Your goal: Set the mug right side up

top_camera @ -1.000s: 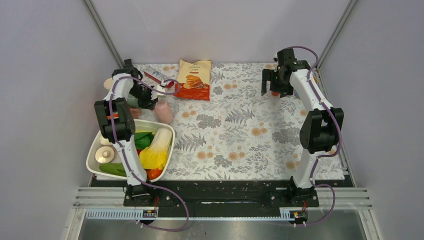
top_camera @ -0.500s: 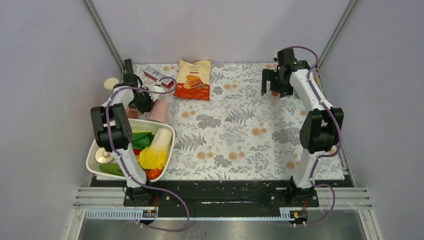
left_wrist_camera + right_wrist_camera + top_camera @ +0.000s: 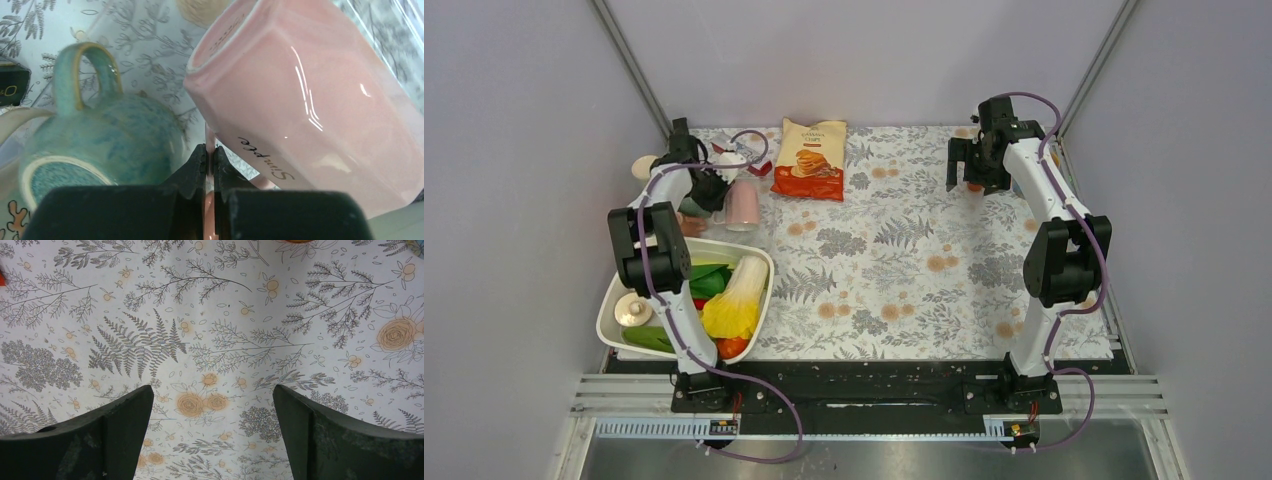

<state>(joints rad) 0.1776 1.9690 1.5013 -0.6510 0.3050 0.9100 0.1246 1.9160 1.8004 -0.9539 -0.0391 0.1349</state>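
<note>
At the far left are two mugs: one pink mug (image 3: 310, 100), its handle (image 3: 209, 142) pinched in the left end effector (image 3: 210, 160); one teal mug (image 3: 100, 135), half hidden. The right end effector (image 3: 212, 390) gapes wide.

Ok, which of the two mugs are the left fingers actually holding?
The pink mug lettered "Simple": the left fingers are shut on its thin handle. The teal glazed mug beside it is not gripped.

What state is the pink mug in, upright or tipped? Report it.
Tipped. In the left wrist view the mug leans at a slant, its handle pinched between the left fingers.
</note>
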